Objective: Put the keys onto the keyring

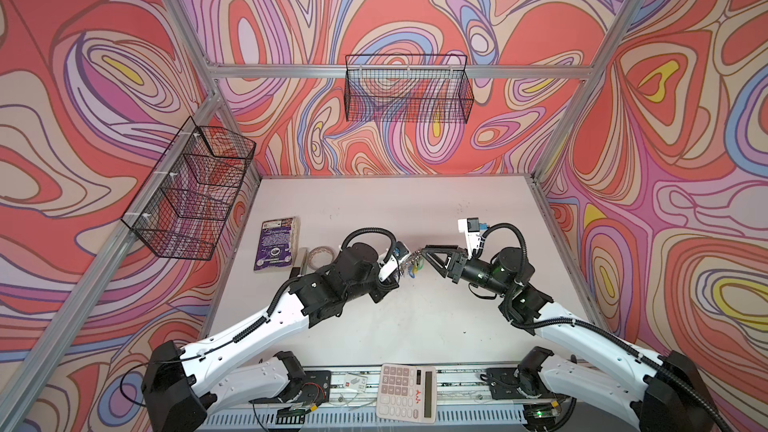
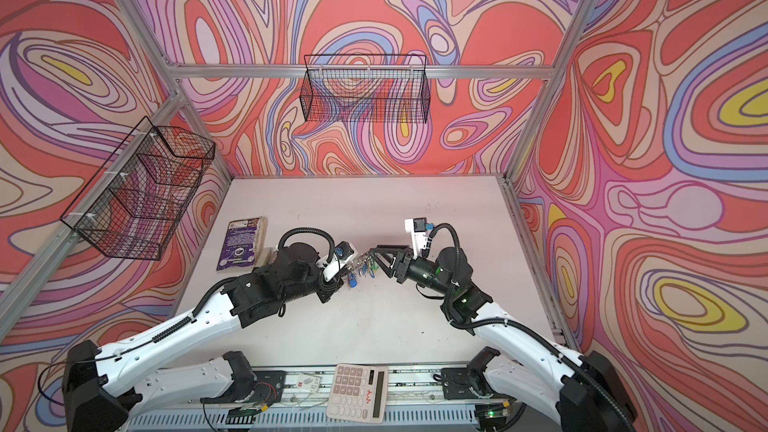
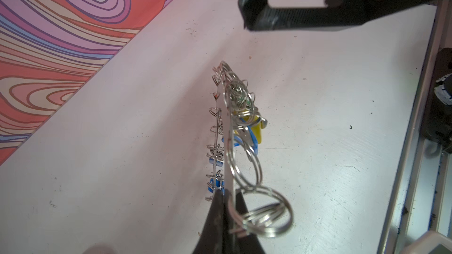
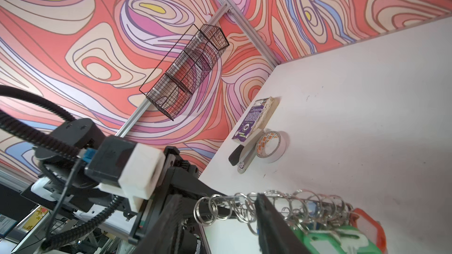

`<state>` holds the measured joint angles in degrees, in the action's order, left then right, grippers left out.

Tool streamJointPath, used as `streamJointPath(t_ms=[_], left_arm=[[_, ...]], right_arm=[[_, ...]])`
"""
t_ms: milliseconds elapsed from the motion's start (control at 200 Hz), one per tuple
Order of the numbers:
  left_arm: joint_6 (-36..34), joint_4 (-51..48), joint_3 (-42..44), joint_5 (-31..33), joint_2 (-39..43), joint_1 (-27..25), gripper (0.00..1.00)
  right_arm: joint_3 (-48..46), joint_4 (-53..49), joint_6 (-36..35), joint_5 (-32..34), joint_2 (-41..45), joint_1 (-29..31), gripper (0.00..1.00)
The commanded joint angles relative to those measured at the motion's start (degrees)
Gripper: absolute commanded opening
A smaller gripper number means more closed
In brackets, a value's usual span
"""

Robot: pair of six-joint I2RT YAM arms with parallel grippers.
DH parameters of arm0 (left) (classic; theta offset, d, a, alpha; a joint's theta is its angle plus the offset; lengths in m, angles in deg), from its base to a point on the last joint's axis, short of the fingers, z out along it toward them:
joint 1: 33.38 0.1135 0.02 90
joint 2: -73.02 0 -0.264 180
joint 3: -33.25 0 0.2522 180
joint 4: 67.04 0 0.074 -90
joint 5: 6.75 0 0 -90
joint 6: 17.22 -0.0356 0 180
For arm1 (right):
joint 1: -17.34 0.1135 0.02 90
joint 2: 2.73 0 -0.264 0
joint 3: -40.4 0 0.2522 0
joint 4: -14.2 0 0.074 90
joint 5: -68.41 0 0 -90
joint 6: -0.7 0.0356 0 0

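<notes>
Swirling pink-and-red walls all round, a white table (image 1: 374, 209) underneath, and both arms are nose to nose over the middle of it. Look at the left gripper (image 3: 226, 195): it is clenched hard on the keyring (image 3: 227, 130), a finger on each face of the flat grey disc, holding it on edge up off the tabletop. Its rim bristles with split rings (image 3: 263, 213), big silver loops fanning out beside the fingers.

And the keys (image 2: 361, 270) are up there too, dangling from that rim. The left wrist view picks out a yellow tag (image 3: 256, 128) and blue tags (image 3: 215, 183). From the right wrist view a green tag (image 4: 327, 238) and a red tag (image 4: 368, 223) bunch at one end.

Now the right gripper (image 1: 423, 250): its tips sit just beside the far end of the keyring, jaws parted. One of its fingers (image 4: 265, 218) crosses in front of the row of rings, and I see nothing pinched between the two.

Off to the left edge lie a purple book (image 1: 276, 245) and a tape roll (image 1: 322, 257), well apart from the action. A calculator (image 1: 405, 392) rests at the near edge between the arm bases. Two wire baskets (image 1: 407, 89) hang on the walls.
</notes>
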<state>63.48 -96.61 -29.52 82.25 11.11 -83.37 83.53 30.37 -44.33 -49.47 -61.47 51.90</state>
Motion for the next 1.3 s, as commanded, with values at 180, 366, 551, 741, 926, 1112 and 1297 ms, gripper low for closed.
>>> streamJointPath(t_ms=[180,366,551,741,926,1112,1297], left_arm=[[0.66,4.7,0.1,-0.06,0.76,-0.28,0.0],[0.81,5.28,0.2,0.08,0.22,-0.28,0.0],[1.03,5.62,0.14,-0.35,-0.11,-0.28,0.0],[0.98,5.57,0.04,-0.45,-0.62,-0.28,0.0],[0.79,5.53,0.3,-0.32,-0.95,-0.34,0.0],[0.71,5.56,0.72,-0.27,-0.94,-0.28,0.0],[0.56,5.52,0.93,-0.49,-1.0,-0.29,0.0]], right_arm=[[-1.84,7.54,4.86,-4.55,-4.36,0.15,0.49],[-2.73,7.88,5.57,-4.73,-4.54,0.5,0.48],[-3.09,8.59,6.02,-4.93,-5.28,1.14,0.47],[-2.82,10.05,6.27,-5.48,-6.63,2.22,0.43],[-3.16,9.43,6.21,-4.13,-5.67,2.33,0.37],[-2.5,4.97,4.39,-1.36,-3.59,2.33,0.31],[-1.53,2.13,3.35,0.07,-3.26,2.26,0.24]])
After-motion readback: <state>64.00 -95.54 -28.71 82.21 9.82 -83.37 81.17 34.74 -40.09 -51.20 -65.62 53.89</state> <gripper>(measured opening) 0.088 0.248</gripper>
